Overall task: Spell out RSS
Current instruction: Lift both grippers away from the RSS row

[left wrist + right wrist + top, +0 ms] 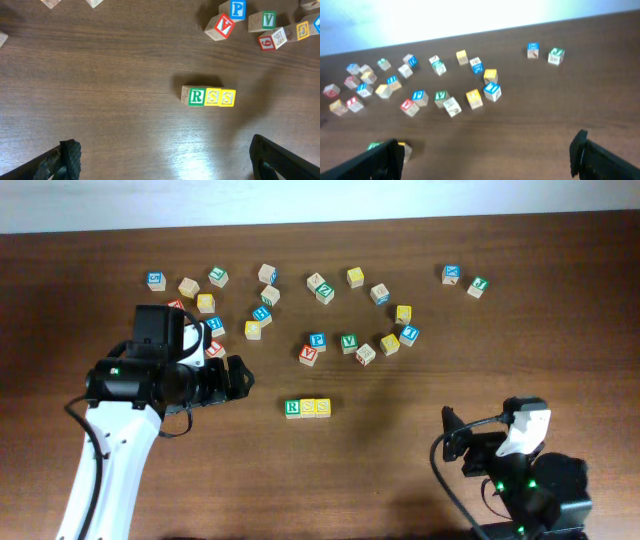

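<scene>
RSS row (307, 408) is lying just below the centre of the overhead frame: the green R block (196, 96), the first S block (213, 97) and the second S block (227, 97), touching in one straight line. In my judgement the word is already spelled, so you are only finishing.

Your left gripper (238, 377) is hovering to the left of the row, its jaws spread wide and holding nothing. If you are pulling it away, lift first and do not go sideways, so that no finger (70, 157) is brushing the R.

Your right gripper (452, 436) is moving at lower right, also spread and empty, well apart from the row.

Loose blocks are scattered over the upper half. The red V block (223, 25) and the blue P block (238, 8) are nearest, upper right of the row. One red block (214, 348) is sitting just beside the left arm; mind it while you are retreating.
</scene>
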`<state>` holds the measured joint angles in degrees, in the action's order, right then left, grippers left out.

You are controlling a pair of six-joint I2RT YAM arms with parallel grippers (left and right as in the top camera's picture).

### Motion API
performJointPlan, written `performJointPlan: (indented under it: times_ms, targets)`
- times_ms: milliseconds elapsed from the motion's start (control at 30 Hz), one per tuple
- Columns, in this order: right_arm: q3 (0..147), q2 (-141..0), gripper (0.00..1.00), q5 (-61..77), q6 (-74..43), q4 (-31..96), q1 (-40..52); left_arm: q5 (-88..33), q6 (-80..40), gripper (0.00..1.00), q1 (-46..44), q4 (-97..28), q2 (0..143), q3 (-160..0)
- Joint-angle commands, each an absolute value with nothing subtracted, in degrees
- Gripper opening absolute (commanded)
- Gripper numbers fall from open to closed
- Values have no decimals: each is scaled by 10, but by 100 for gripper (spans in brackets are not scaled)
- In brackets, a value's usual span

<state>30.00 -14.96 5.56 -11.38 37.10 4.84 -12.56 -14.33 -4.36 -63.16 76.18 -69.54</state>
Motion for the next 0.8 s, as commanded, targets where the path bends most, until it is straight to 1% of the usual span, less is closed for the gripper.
performJointPlan:
  times_ms: [0, 100, 300, 467, 767]
  targets:
    - [207, -88, 98, 85, -88, 297, 26, -122, -141, 99, -42, -631, 758, -699]
    - [150, -49, 98, 86, -75, 231, 26, -122, -141, 99, -42, -631, 758, -699]
    - [113, -7, 98, 89, -8, 130, 26, -122, -141, 99, -42, -631, 758, -699]
    - [77, -2, 98, 89, -8, 43, 26, -122, -141, 99, -42, -631, 758, -699]
    - [73, -2, 98, 88, 3, 31, 26, -122, -141, 99, -42, -631, 758, -699]
